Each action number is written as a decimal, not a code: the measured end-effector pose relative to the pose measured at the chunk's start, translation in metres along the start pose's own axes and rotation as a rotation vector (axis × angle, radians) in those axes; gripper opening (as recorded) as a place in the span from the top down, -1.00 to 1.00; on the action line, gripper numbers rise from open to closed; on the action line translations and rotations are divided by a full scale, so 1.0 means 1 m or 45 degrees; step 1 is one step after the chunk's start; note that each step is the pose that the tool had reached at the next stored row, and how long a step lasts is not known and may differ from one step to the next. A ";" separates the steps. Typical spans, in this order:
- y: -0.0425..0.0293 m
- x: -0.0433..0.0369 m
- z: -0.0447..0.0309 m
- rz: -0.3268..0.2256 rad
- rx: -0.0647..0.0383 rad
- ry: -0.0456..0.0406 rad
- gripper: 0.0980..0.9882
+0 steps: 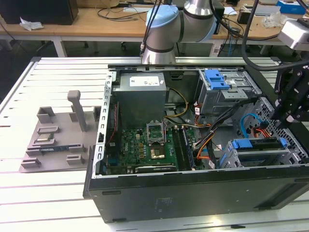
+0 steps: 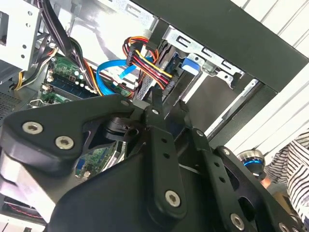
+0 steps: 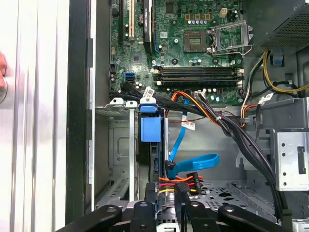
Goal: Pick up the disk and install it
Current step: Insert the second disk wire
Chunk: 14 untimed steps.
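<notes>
In the exterior view, an open computer case lies on its side on a slatted white table. Near the case's front wall, toward the exterior view's right, the disk stands on edge in a metal drive cage, its blue carrier along the upper edge. In the first wrist view the disk sits in the same cage, its blue tab facing the motherboard. The black gripper hangs just above the cage's far end, at the exterior view's right. The fingers are part open; in the first wrist view their tips flank the disk's edge beside the red, yellow and black power cable.

A blue data cable loops beside the cage. Further in, the green motherboard covers the case floor, with the grey power supply behind it and a second cage with a blue bracket. On the table at the exterior view's left rests a grey fixture. Beyond, the arm's base stands before a wooden bench. In the second wrist view a striped sleeve shows outside the case.
</notes>
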<state>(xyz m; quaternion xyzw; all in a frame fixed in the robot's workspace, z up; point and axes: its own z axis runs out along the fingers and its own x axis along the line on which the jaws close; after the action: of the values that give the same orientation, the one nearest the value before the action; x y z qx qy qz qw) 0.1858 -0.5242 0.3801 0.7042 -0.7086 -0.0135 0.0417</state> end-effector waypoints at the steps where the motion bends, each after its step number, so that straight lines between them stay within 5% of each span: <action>1: 0.0005 -0.0009 0.0002 -0.001 0.000 0.000 0.54; 5: 0.0066 -0.0036 0.0007 -0.007 0.000 0.000 0.54; 8: 0.0202 -0.0038 0.0043 -0.024 0.001 0.000 0.54; 14: 0.0227 -0.0042 0.0129 -0.034 0.001 0.001 0.54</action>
<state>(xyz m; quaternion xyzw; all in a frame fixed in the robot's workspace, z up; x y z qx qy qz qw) 0.1621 -0.5204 0.3689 0.7136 -0.6991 -0.0133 0.0415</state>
